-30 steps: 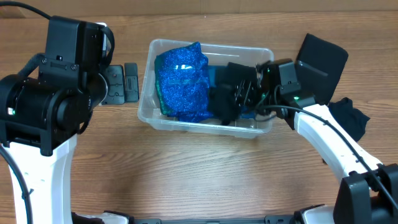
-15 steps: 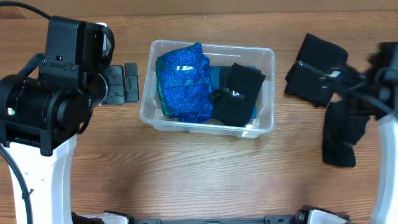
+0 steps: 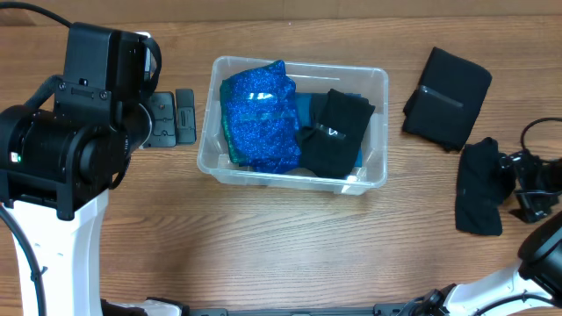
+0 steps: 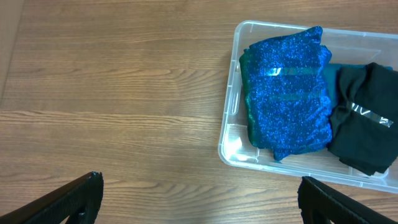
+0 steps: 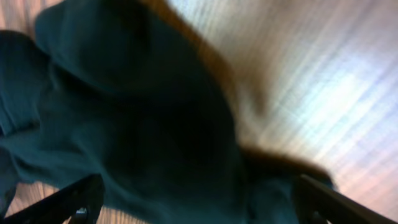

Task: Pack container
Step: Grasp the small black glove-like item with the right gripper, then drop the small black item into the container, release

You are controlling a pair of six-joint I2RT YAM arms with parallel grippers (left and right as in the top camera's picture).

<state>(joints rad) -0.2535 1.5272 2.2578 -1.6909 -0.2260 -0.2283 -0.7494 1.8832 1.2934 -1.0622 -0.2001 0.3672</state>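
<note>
The clear container (image 3: 379,77) stands at the table's middle. In it lie a sparkly blue garment (image 3: 259,114) on the left and a folded black garment (image 3: 334,132) on the right, over something teal. The container (image 4: 229,127) also shows in the left wrist view, up and to the right of my open, empty left gripper (image 4: 199,196). My right gripper (image 3: 516,183) is at the far right, beside a crumpled black garment (image 3: 479,189). In the blurred right wrist view that dark garment (image 5: 143,124) fills the space between my open fingers (image 5: 199,199).
Another folded black garment (image 3: 448,86) lies at the back right, apart from the container. The bulky left arm (image 3: 79,132) stands over the table's left side, with black parts (image 3: 171,117) beside the container's left wall.
My right gripper left the container, where the folded black garment now lies, and swung to the far right, down to the crumpled black garment. The left arm has not moved.
</note>
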